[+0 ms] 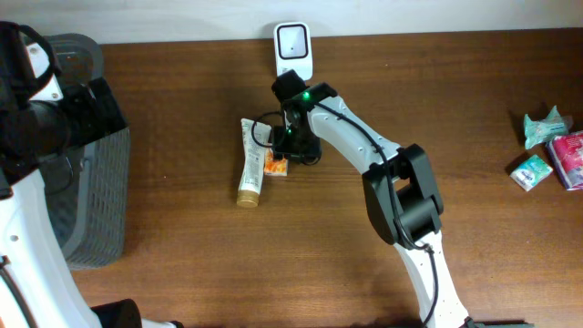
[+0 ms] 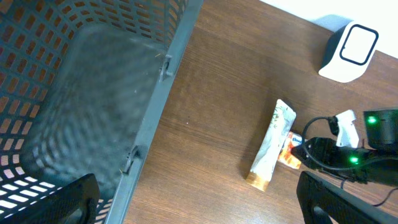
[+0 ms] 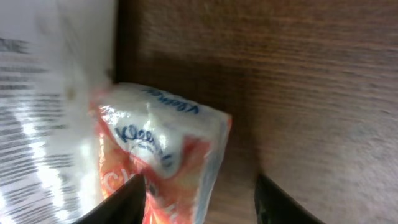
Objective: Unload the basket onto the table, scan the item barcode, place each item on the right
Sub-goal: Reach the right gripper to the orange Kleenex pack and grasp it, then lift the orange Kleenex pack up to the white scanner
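Though right end effector covers tissue pack, tube alongside runs front-back.

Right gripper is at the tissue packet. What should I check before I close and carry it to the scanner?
1. Tissue packet between the fingers of the right gripper: ok.
2. Firm grip on the packet: not ok, a gap shows beside one finger.
3. Tube clear of the grip: cannot tell, it lies right against the packet.
4. Barcode side known: cannot tell, only the brand print shows.
5. Scanner in place: ok, it stands at the back edge beyond the packet.
6. Left gripper out of the way: ok, open and empty by the basket.
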Tool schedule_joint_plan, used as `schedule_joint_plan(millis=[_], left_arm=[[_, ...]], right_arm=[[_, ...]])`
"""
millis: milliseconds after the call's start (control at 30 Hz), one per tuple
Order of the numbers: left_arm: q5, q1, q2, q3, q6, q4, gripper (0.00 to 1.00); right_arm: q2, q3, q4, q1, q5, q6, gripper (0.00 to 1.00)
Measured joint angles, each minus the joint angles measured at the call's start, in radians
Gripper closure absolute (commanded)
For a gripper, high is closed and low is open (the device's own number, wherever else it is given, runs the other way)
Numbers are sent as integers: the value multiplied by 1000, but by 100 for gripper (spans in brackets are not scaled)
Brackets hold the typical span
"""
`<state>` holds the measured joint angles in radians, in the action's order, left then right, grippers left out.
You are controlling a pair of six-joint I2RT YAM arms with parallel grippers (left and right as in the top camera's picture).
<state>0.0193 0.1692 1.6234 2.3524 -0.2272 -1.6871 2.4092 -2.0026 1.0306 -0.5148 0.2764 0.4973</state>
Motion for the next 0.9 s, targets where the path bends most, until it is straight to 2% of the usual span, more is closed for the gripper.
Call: schedule_joint_plan(millis=[33,133,233,267,367,433,533,633,700,733,767,900], left_arm=[[0,0,0,0,0,0,1],[0,0,0,0,0,0,1],[0,0,0,0,0,0,1],[0,0,0,0,0,-1,1],[0,0,0,0,0,0,1],[0,0,0,0,0,0,1],[0,0,0,0,0,0,1],[0,0,0,0,0,0,1],[0,0,0,0,0,0,1],[0,0,0,0,0,0,1],[0,0,0,0,0,0,1],[0,0,0,0,0,0,1]], right_arm=[[3,0,0,-2,3,-1,96],[5,-4,5,-6,37,-11,96],[17,-58,184,42,202,-205,96],[23,-109,269,89,268,-280,96],[24,-199,376,320,561,-574,96],[24,-199,397,442,661,-669,96],[24,-199,432,541,887,-854,96],[24,-199,450,556,975,-930,96],[26,-204,642,544,995,-1187,96],[25,-204,664,511,992,-1344,96],[25,-204,664,486,990,-1409,96],[25,-204,664,456,986,-1527,96]])
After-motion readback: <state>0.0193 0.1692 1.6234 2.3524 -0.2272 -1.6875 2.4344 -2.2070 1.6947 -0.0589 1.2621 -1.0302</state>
